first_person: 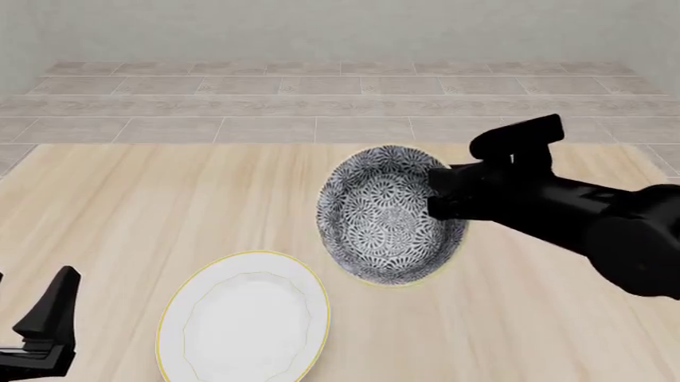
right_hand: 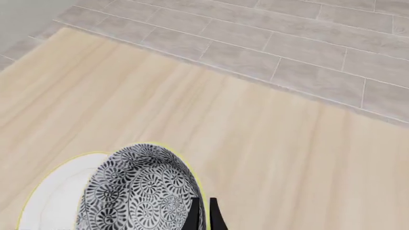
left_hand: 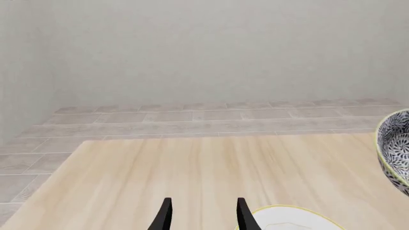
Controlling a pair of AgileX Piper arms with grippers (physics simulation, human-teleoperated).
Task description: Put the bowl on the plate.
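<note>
Patterned bowl [first_person: 388, 213] tilted in right hand [right_hand: 203, 211], beside plate [first_person: 244, 318]; left hand [left_hand: 203, 215] wide.

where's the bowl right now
In the front view the bowl is tilted up near the table's middle, its right rim pinched by the right gripper, just beyond and right of the plate, not yet over it.

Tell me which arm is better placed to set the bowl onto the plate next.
Right. The right gripper is pinched on the rim of the bowl, which is tilted and held beside the plate. The left gripper is open, holding nothing, near the plate's edge.
</note>
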